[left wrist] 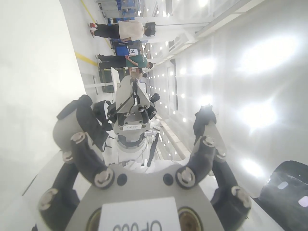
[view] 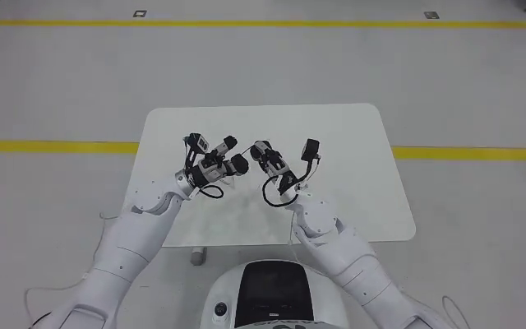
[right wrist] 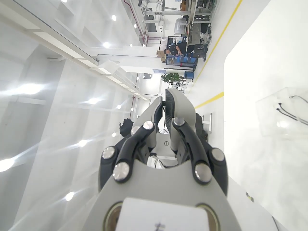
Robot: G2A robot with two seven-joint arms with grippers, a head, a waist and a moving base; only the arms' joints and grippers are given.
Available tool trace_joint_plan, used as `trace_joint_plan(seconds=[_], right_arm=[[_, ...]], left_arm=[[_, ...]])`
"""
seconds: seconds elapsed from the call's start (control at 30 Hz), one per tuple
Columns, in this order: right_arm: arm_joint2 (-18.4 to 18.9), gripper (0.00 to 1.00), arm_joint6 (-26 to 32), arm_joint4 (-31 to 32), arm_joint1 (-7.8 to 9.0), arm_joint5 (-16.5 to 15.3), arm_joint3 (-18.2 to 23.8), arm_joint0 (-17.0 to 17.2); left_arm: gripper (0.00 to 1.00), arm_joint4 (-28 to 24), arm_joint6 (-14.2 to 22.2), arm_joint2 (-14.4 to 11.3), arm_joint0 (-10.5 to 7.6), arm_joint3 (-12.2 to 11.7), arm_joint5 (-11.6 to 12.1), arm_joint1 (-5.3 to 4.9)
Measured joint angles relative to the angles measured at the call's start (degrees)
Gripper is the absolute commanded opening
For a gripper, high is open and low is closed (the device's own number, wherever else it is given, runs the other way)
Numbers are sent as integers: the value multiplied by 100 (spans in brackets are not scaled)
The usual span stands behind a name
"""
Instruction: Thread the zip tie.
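left tool [left wrist: 144, 108]: Mine on the left side, raised above the desk. Its fingers [left wrist: 80, 111] stand wide apart with nothing between them, and it faces the other tool head-on.
zip tie [left wrist: 134, 92]: I take it to be the thin dark strip along the seam of the right tool's fingers. It is too slim for me to make out its head or its tail, or which end sticks out.
right tool [right wrist: 164, 97]: Also raised above the desk, just beside the left tool with their tips near each other. Its fingers are pressed together, clamped on that strip as far as I can tell.
desk [view: 362, 140]: White with rounded corners, lying below both tools. Neither tool touches it.
step in hand: I judge this to be the line-up before threading. One tool holds the tie and the other is open and waiting, and I see no closed loop yet.
next move calls for: I should ease the open left tool onto the free end and close on it without knocking the strip askew. The tail must then meet the head's slot squarely. A small tilt would make it miss, since the strip is thin and likely springy.
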State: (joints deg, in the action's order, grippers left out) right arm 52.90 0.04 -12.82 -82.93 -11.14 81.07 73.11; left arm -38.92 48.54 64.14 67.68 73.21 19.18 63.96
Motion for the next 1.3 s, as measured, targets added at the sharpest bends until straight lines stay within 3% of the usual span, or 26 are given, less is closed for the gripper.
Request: trace_joint_plan(seconds=[0.03,0.1,0.6,1.03,1.3], right_arm=[[14,0,16,35,1,19,7,3],[41,0,54,166,8,70,32,11],[119,0,81,965,17,372,108,107],[167,0,152,1129,-10,241,196,177],[134,0,180,1266,-38,224,180,175]], left_arm=[[47,23,-3,16,11,35,-5,-6],[42,58,-14,58,42,123,-21,-20],[35,227,-173,186,172,307,-67,-61],[36,344,-218,133,153,296,-146,-57],[24,410,-241,91,136,274,-183,-52]])
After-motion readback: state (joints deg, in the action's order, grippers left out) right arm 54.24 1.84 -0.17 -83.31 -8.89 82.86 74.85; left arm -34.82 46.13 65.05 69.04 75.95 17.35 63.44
